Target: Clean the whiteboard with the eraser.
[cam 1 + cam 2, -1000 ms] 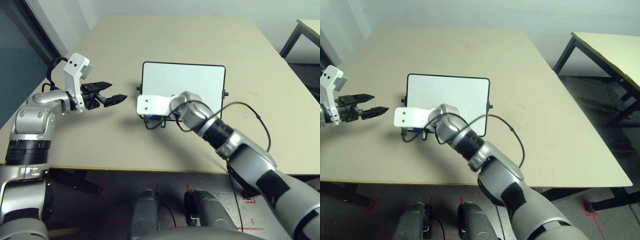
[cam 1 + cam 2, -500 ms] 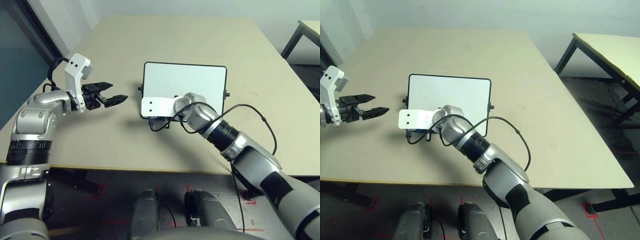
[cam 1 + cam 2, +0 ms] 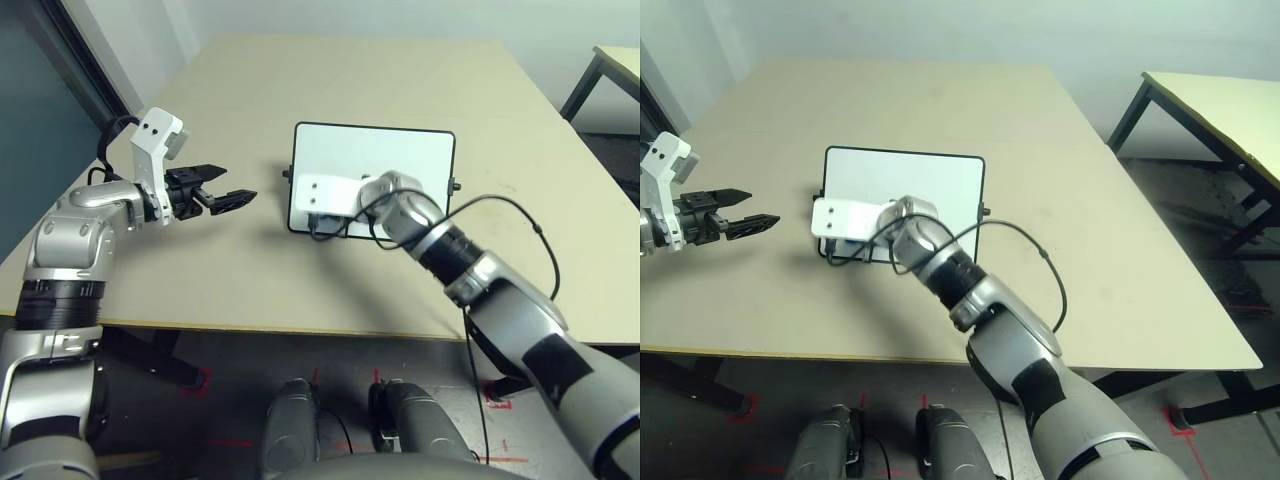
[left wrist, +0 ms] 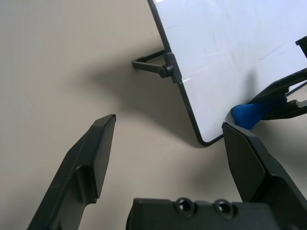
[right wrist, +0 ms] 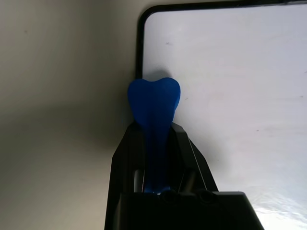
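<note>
The whiteboard [image 3: 385,160] lies on the tan table [image 3: 200,270], white with a thin black frame and a small side knob [image 4: 166,71]. My right gripper [image 5: 153,130] is shut on the blue eraser [image 5: 153,101], whose tip rests at the board's near-left corner, just inside the frame. The left wrist view also catches the eraser [image 4: 252,115] on that corner. From the head, the white wrist housing [image 3: 335,192] covers it. My left gripper [image 3: 235,184] hovers open to the left of the board, apart from it, holding nothing.
A black cable [image 3: 510,205] loops off my right forearm above the table. The table's front edge [image 3: 300,332] runs close below both arms. A second table [image 3: 1215,95] stands off to the right, and a dark panel [image 3: 40,130] borders the left side.
My right gripper has carried the eraser away from me and a little to the right, from the board's near edge onto its near-left corner. The left arm has stayed put.
</note>
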{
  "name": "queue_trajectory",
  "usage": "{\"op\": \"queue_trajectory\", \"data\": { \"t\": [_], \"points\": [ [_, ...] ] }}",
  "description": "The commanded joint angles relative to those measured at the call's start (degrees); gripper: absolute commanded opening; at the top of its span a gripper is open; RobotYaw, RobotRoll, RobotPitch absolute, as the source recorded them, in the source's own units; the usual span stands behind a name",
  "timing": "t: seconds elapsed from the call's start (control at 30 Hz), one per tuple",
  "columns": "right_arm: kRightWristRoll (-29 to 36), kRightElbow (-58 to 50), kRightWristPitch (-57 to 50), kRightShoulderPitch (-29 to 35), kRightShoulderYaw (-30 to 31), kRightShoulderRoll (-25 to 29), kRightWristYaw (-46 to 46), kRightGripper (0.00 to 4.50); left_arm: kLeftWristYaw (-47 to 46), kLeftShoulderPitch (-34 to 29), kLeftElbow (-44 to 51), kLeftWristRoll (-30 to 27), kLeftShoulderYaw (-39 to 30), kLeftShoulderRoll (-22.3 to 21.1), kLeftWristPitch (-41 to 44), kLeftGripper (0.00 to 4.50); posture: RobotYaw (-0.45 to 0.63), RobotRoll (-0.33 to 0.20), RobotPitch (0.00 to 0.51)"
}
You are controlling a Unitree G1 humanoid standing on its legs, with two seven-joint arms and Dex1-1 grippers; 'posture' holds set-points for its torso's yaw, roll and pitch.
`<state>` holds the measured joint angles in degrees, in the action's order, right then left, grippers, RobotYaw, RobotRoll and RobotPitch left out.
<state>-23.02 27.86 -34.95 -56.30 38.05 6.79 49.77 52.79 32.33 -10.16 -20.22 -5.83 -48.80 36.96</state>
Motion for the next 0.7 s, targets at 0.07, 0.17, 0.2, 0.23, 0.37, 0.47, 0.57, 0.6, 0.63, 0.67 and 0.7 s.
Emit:
{"op": "queue_trajectory", "data": {
  "t": [0.07, 0.17, 0.2, 0.23, 0.37, 0.47, 0.57, 0.6, 0.63, 0.67, 0.7],
  "points": [
    [-0.16, 9.98, 0.11, -4.67, -4.06, -0.60, -5.56, 0.57, 0.36, 0.23, -0.74, 0.63, 0.50, -0.03, -0.16, 4.50, 0.02, 0.000, 0.104],
    [0.51, 13.69, 1.34, -6.65, -5.25, -1.62, -6.95, 0.57, 0.34, 0.33, -0.87, 0.64, 0.52, 0.05, -0.22, 4.50, 0.02, 0.000, 0.102],
    [0.55, 14.53, 1.50, -6.79, -5.46, -1.68, -7.03, 0.57, 0.31, 0.38, -0.89, 0.64, 0.52, 0.09, -0.25, 4.50, 0.02, 0.000, 0.102],
    [0.87, 14.94, 1.27, -6.91, -6.15, -1.58, -7.03, 0.57, 0.15, 0.42, -0.89, 0.64, 0.36, 0.24, -0.62, 4.50, 0.02, 0.000, 0.101],
    [5.59, 12.19, -3.18, -10.81, -14.96, -0.34, -8.41, 0.57, -2.45, 0.89, -1.16, 0.22, -2.35, 1.78, -3.76, 4.50, 0.03, 0.000, 0.101],
    [9.30, 9.57, -5.52, -14.40, -22.65, 2.04, -11.49, 0.57, -5.78, 1.63, -2.19, 0.21, -5.34, 3.85, -8.77, 4.50, 0.02, 0.000, 0.097],
    [12.05, 7.33, -6.70, -16.54, -29.48, 5.66, -15.29, 0.57, -9.44, 2.29, -2.79, -0.16, -8.10, 6.41, -12.74, 4.50, 0.02, 0.000, 0.096],
    [12.82, 6.48, -7.65, -17.10, -31.86, 6.93, -16.86, 0.57, -10.72, 2.30, -2.82, -0.27, -9.05, 7.50, -14.43, 4.50, 0.01, 0.000, 0.094],
    [13.55, 5.64, -8.51, -17.51, -34.06, 8.10, -18.35, 0.57, -11.95, 2.22, -2.83, -0.30, -9.90, 8.50, -15.93, 4.50, 0.01, 0.000, 0.093],
    [14.44, 5.09, -9.35, -17.92, -36.55, 9.22, -20.25, 0.57, -13.25, 2.10, -2.89, -0.24, -10.77, 9.50, -17.35, 4.50, 0.01, 0.000, 0.092],
    [15.07, 4.78, -9.94, -18.22, -38.83, 10.51, -22.26, 0.57, -14.60, 1.97, -3.11, -0.13, -11.60, 10.47, -18.92, 4.50, 0.00, 0.000, 0.091]
  ]
}}
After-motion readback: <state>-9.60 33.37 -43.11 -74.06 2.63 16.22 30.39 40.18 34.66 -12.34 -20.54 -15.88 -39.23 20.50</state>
